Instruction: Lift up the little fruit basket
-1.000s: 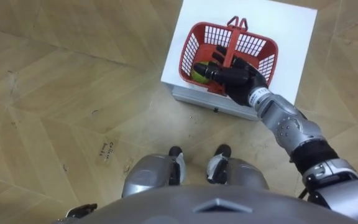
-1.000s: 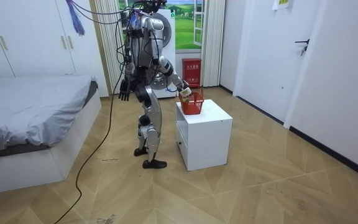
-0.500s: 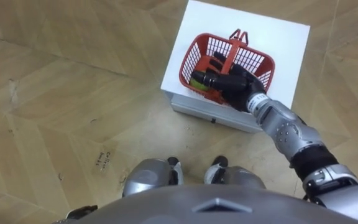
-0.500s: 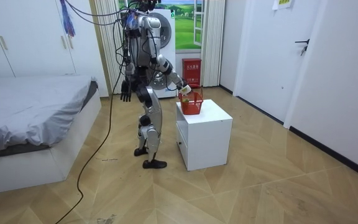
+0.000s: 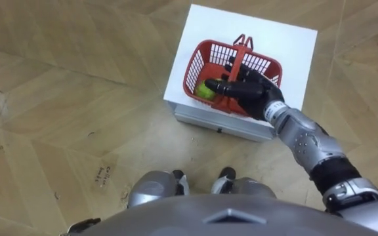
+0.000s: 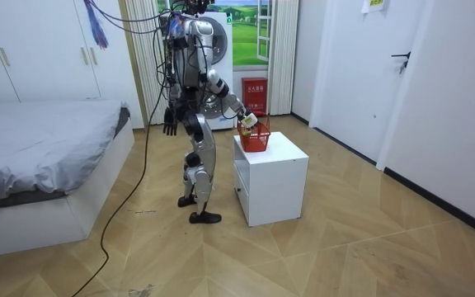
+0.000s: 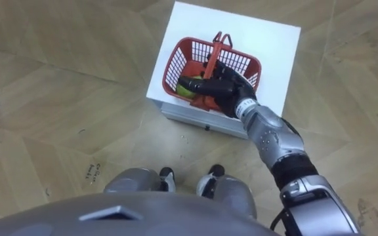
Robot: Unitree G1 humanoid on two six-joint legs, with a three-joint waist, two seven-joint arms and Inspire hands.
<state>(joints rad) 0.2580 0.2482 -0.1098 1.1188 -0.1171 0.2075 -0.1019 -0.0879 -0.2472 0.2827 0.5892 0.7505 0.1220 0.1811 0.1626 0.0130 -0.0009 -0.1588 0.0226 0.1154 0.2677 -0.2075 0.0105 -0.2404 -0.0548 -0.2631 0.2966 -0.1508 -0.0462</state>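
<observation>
A red plastic fruit basket (image 5: 268, 65) (image 7: 176, 62) stands on a white cabinet (image 5: 294, 39), its handle (image 5: 243, 42) raised upright. A yellow-green fruit (image 5: 206, 90) lies inside at the near left. My right hand (image 5: 249, 87) (image 7: 225, 88) reaches over the basket's near side, with fingers stretched out beside the handle's lower part and thumb pointing left; it looks open, with nothing gripped. In the room view I stand upright beside the cabinet (image 6: 275, 177), right hand (image 6: 249, 120) at the basket (image 6: 256, 139). My left hand (image 6: 169, 127) hangs at my side, fingers relaxed.
The cabinet has a drawer front (image 5: 222, 121) facing my feet. Wooden floor (image 5: 77, 98) lies open to my left. In the room view a bed (image 6: 39, 157) stands behind me, with a window and a red box (image 6: 255, 92) beyond the cabinet.
My right hand has shifted a little over the basket, uncovering more of the green fruit. The head view has moved slightly. The basket still stands on the cabinet.
</observation>
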